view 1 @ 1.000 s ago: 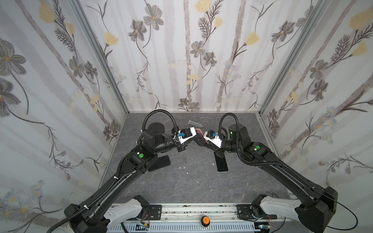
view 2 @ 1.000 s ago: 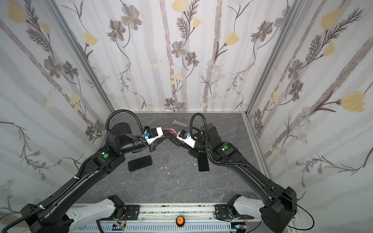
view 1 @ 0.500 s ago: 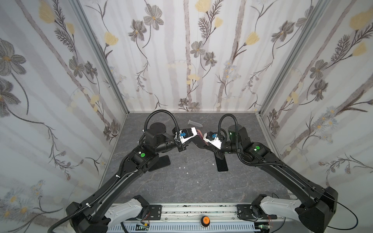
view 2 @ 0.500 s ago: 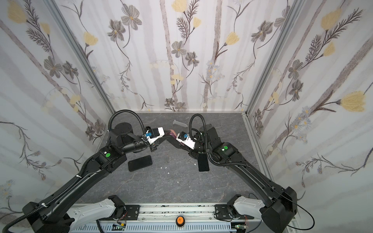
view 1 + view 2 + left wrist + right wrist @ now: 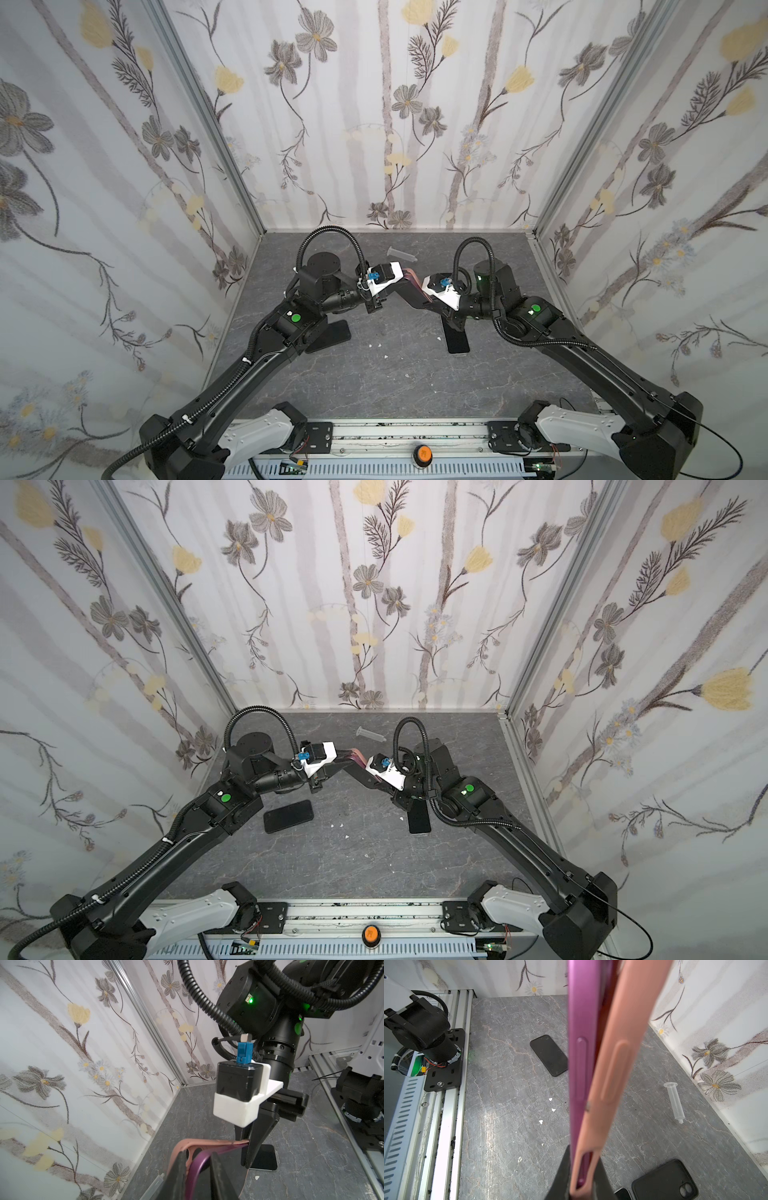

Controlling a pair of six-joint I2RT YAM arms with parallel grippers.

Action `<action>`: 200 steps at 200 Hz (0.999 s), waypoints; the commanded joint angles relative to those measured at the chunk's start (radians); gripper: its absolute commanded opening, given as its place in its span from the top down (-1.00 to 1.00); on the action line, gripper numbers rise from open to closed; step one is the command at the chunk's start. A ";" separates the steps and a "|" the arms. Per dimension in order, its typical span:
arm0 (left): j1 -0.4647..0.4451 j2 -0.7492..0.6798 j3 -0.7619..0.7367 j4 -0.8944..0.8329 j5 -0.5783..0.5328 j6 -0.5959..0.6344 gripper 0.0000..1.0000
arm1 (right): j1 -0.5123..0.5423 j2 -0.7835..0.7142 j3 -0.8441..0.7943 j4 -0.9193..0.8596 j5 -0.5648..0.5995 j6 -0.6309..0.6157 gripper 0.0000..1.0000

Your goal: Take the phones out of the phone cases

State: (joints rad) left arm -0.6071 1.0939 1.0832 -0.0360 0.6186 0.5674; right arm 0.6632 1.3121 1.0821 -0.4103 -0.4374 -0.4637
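Right wrist, phone case (image 5: 618, 1059) clamped in right pincer (image 5: 580, 1186)

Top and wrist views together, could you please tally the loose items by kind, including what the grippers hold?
Phones: 3 (purple phone, black phone, silver-rimmed phone)
Phone cases: 2 (pink case, black case)
Syringe: 1
Total: 6

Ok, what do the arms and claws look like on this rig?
Left arm and right arm: black, white base links, green dot, ribbed black cable loop. Left claw and right claw: black tapered fingers, white camera bracket, blue plug.
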 commanded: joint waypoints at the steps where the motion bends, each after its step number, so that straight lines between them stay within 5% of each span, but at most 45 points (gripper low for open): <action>1: 0.032 0.016 0.013 -0.049 0.109 -0.050 0.55 | 0.003 -0.016 0.003 0.117 -0.113 -0.036 1.00; 200: 0.219 0.105 0.116 -0.081 0.574 -0.175 0.47 | 0.000 -0.033 0.048 0.105 -0.272 -0.065 1.00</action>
State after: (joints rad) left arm -0.4026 1.1877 1.1873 -0.1104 1.1618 0.4149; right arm 0.6605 1.2942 1.1179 -0.4015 -0.5797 -0.4984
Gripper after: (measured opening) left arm 0.259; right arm 0.117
